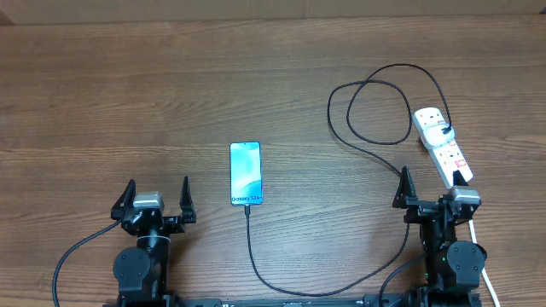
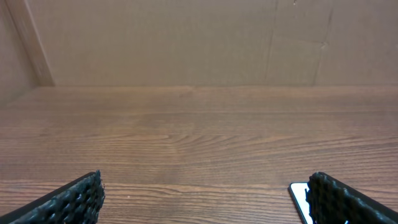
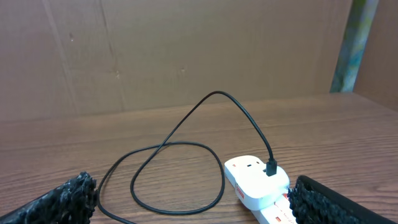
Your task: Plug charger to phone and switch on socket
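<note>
Overhead view | phone (image 1: 245, 173) centre of frame, charger cable (image 1: 248, 230) seemingly joined at its lower edge | power strip (image 1: 439, 136) upper right, near right claw (image 1: 431, 185) | right claw and left claw (image 1: 156, 198) both apart, empty | next: toggle strip on with a straight downward press, avoiding sliding it.

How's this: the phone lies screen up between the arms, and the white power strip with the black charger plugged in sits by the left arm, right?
Not quite: the overhead view shows the power strip by the right arm, just ahead of the right gripper. The rest holds: phone screen up between the arms, black charger plugged into the strip.
</note>
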